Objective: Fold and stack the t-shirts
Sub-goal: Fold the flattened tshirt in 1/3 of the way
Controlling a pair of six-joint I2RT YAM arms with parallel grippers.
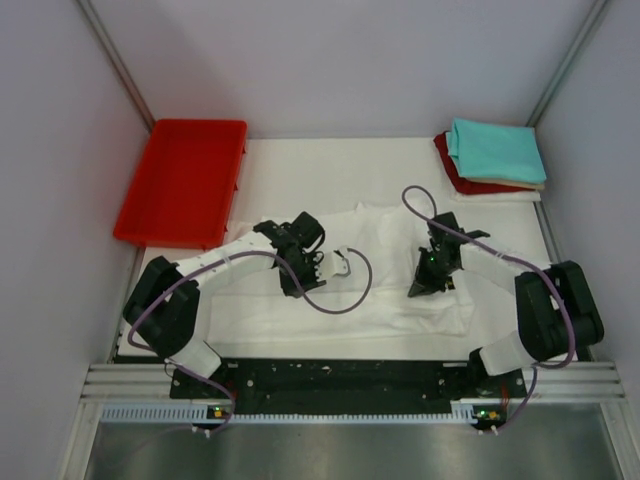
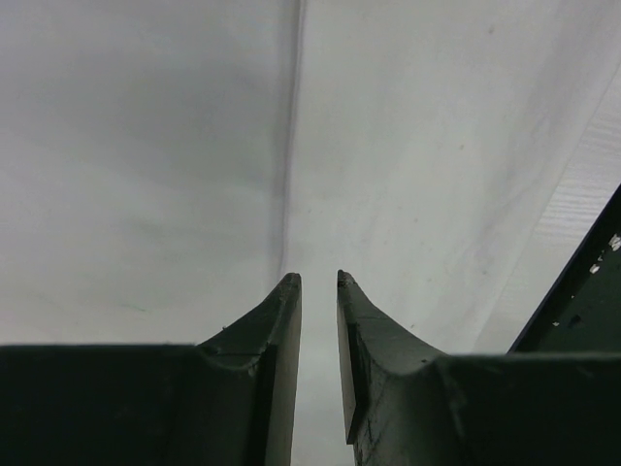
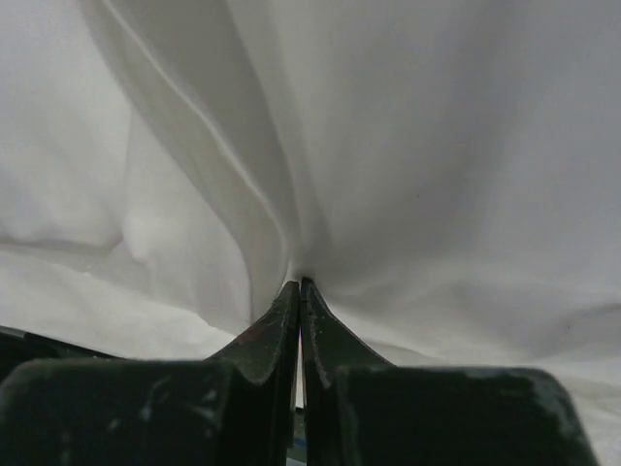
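Left black two-finger gripper (image 2: 318, 282): arm bent, over the left half of the white cloth t-shirt (image 3: 437, 146); jaws narrowly parted. Right black two-finger gripper (image 3: 299, 283): arm bent, over the shirt's right half; jaws pressed together, pinching a fold.

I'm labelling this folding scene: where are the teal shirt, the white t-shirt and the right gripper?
teal shirt (image 1: 497, 150): top view, middle of its upper face.
white t-shirt (image 3: 437, 146): right wrist view, smooth cloth at upper right.
right gripper (image 3: 299, 283): right wrist view, between its fingertips, pinching that t-shirt.
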